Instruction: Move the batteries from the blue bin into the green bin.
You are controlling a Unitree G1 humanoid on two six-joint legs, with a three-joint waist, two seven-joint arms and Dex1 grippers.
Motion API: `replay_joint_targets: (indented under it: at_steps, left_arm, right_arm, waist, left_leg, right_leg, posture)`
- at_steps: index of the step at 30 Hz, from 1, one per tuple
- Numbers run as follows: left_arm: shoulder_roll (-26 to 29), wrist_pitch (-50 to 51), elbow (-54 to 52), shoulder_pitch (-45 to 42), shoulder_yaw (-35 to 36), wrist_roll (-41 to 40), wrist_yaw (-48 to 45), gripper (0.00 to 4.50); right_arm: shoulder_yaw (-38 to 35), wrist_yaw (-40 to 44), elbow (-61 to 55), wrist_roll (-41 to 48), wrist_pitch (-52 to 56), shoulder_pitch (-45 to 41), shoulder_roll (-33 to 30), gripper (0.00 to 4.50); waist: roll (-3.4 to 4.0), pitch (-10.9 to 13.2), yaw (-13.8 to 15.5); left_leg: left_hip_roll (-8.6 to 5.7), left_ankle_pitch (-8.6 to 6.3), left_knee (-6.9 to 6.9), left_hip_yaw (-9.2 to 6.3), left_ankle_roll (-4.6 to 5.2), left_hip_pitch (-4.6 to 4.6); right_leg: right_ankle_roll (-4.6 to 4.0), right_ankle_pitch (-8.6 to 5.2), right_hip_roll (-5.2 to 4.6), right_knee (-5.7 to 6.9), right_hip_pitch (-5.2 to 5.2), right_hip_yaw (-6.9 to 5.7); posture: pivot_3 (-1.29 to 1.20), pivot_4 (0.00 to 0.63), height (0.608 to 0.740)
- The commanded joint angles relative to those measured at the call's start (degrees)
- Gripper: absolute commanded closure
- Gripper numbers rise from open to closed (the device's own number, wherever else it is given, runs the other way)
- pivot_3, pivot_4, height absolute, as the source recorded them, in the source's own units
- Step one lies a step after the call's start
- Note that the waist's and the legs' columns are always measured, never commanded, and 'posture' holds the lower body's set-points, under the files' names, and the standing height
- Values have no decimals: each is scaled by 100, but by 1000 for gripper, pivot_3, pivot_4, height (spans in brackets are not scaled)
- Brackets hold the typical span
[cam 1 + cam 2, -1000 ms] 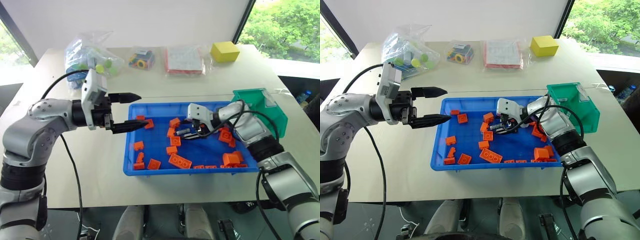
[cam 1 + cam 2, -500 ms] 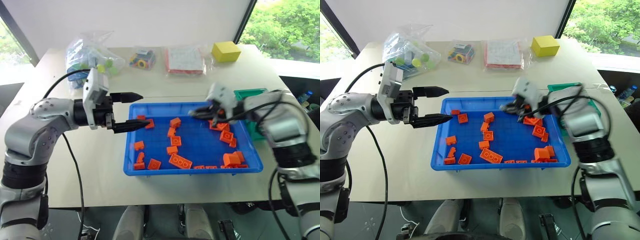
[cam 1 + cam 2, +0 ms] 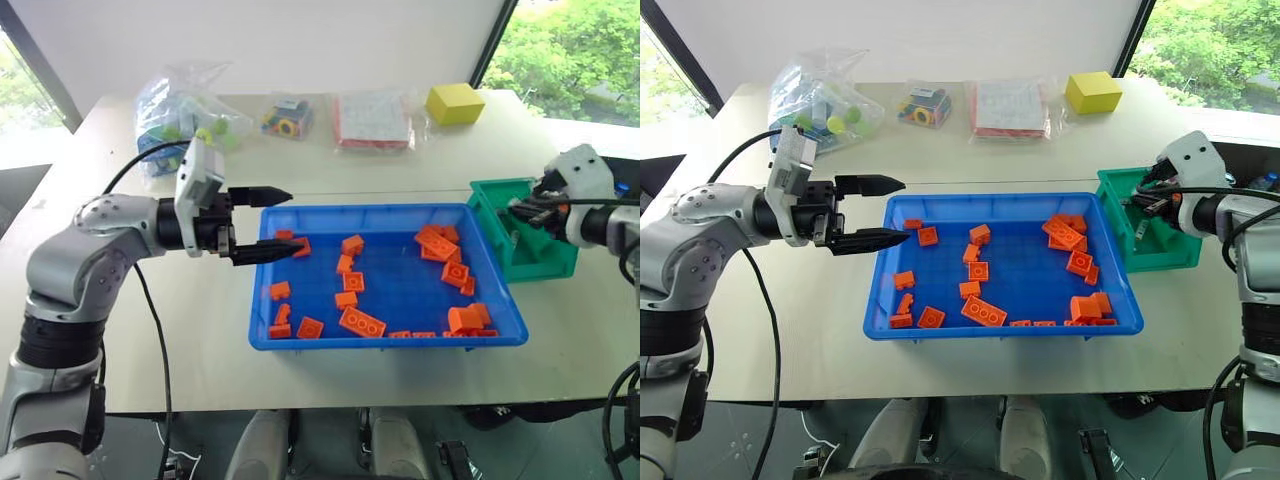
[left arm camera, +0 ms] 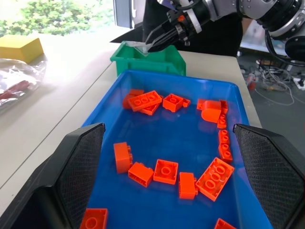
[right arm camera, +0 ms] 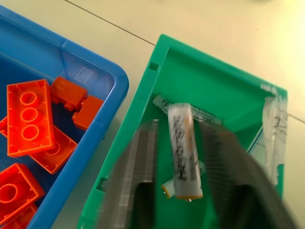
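Batteries (image 5: 183, 152) sit in the green bin (image 5: 224, 102): one lies between the right gripper's (image 3: 1147, 198) spread, blurred fingers, no pad touching it, and more show beneath it on the bin floor. Right gripper hovers over green bin, jaws open. Blue bin (image 3: 262, 335) stands just left of green bin and holds orange bricks (image 3: 360, 321) scattered across its floor; I see no batteries among them. Left gripper (image 3: 270, 222) hangs level at blue bin's far-left corner, pointing right, jaws open, nothing between them. Yellow block (image 3: 453, 102) and plastic bags (image 3: 180, 110) lie along the table's (image 3: 150, 340) far edge.
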Motion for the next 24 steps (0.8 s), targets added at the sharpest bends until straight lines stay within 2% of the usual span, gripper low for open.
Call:
replay_joint_targets:
  at_steps: [1,8,12,16,19,24]
  left_arm:
    - [2,-116,0,-149,56,22,-54,0]
    - [204,-90,7,129,223,56,-83,0]
    - [509,-96,98,426,496,48,-158,0]
    - [690,-154,247,546,558,86,-331,0]
    - [793,-163,279,646,573,119,-435,0]
    - [872,-188,231,813,610,123,-483,0]
  right_arm:
    - [-350,-137,-223,120,-311,146,-14,1591]
    - [-1481,903,-822,979,-637,1330,-495,1591]
    - [-2832,2237,-1167,1638,-613,2597,-895,1591]
    - [-3764,3107,-1330,2120,-520,3463,-965,1591]
    - [-4061,3249,-1375,2340,-476,3796,-848,1591]
    - [-4039,3095,-1551,2423,-591,4147,-668,1591]
  waist:
    - [0,0,16]
    - [0,0,35]
    - [1,1,32]
    - [3,-2,22]
    - [2,-2,24]
    - [2,-2,35]
  left_leg:
    - [0,0,0,0,0,0]
    - [-2,-4,0,-1,7,-3]
    - [2,-6,0,-2,10,-2]
    - [6,-6,3,1,10,8]
    - [10,-6,3,0,10,8]
    - [9,-7,2,-2,10,5]
  right_leg:
    - [0,0,0,0,0,0]
    - [1,0,-1,-6,5,-1]
    - [1,-1,1,-7,6,-1]
    - [2,-1,2,-12,15,-2]
    - [2,-2,3,-14,16,-2]
    - [-4,1,0,-16,14,-2]
  posture:
    - [0,150,692]
    - [0,150,692]
    - [0,150,692]
    - [0,150,692]
    - [0,150,692]
    - [0,150,692]
